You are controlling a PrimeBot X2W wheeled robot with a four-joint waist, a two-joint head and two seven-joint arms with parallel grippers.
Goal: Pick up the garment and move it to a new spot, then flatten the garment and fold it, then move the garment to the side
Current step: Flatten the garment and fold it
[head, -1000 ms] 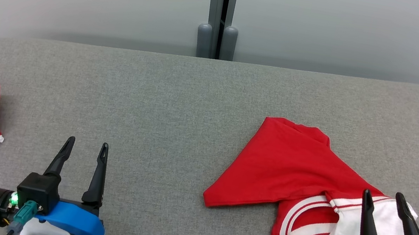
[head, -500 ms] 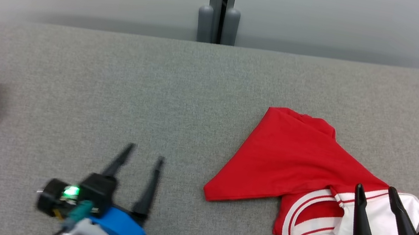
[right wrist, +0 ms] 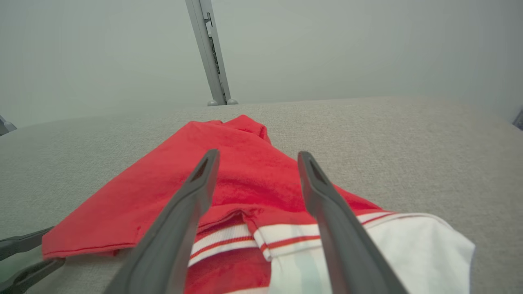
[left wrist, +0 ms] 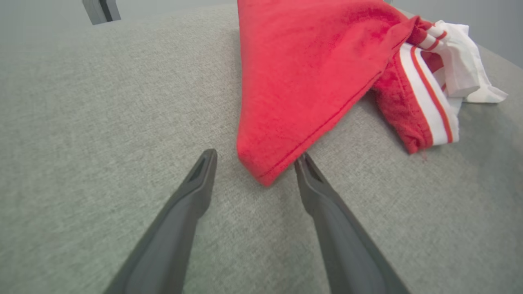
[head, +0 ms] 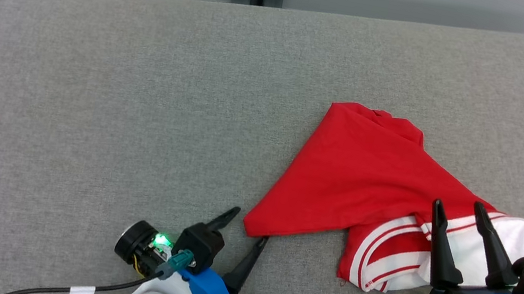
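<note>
Left claw [head: 250,224], spread wide, has slid up beside the garment [head: 359,175].

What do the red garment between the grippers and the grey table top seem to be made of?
Red garment: soft knit cloth, likely cotton, matte; it folds limply and shows a stitched hem.
Table top: grey woven fabric cover, matte, with fine speckled weave; what lies beneath is hidden.

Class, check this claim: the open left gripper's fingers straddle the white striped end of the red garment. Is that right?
Not quite. The open left gripper straddles a plain red corner of the red garment, not its white striped end; the left wrist view shows it.
</note>
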